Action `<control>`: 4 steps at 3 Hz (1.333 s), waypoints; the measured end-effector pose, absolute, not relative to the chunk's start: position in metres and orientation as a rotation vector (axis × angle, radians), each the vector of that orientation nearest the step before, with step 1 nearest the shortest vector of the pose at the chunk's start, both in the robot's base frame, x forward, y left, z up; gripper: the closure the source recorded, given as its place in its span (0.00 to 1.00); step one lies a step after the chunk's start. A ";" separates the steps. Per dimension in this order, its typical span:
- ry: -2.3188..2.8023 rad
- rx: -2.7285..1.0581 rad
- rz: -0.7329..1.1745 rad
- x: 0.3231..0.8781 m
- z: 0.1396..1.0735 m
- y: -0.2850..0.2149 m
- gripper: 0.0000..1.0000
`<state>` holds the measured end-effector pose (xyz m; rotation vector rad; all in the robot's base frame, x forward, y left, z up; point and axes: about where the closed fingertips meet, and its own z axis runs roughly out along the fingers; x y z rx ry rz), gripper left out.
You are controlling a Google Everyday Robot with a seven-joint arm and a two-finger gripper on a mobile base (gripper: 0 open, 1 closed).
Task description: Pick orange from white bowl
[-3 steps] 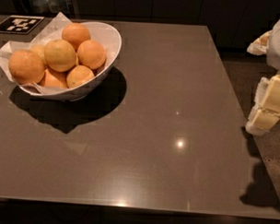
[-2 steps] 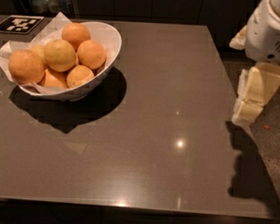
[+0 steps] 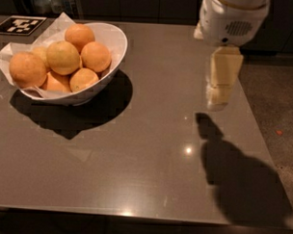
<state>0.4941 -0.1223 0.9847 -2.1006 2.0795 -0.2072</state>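
So the main change: the arm's white rounded housing (image 3: pixel 229 18) was barely poking in at the right edge a second ago, and now it's swung in over the right side of the dark grey glossy table (image 3: pixel 150 153), with the cream-coloured gripper (image 3: pixel 218 99) hanging down below it and throwing a big shadow (image 3: pixel 241 175) on the tabletop. It's still well apart from the wide glossy white bowl (image 3: pixel 117 45), which sits at the far left and hasn't budged, and neither has the pile of oranges (image 3: pixel 63 57) in it on the crinkled white paper liner (image 3: pixel 9 56). To me that reads as the approach only just getting going, nothing grabbed yet. Honestly can't tell how far open the gripper is from this angle, it just looks like one pale block, though nothing seems to be in it. The arm is cut off at the top of the frame, the lower oranges are buried under the top ones so I can't count them, and the black-and-white marker tag (image 3: pixel 19 24) behind the bowl is clear of the paper.
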 end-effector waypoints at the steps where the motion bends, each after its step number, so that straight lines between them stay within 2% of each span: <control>1: 2.042 -2.084 -0.223 0.502 0.988 -0.114 0.00; 2: 2.011 -2.063 -0.226 0.508 0.993 -0.106 0.00; 3: 1.891 -2.117 -0.221 0.524 1.006 -0.067 0.00; 4: 1.732 -2.183 -0.212 0.557 1.019 -0.004 0.00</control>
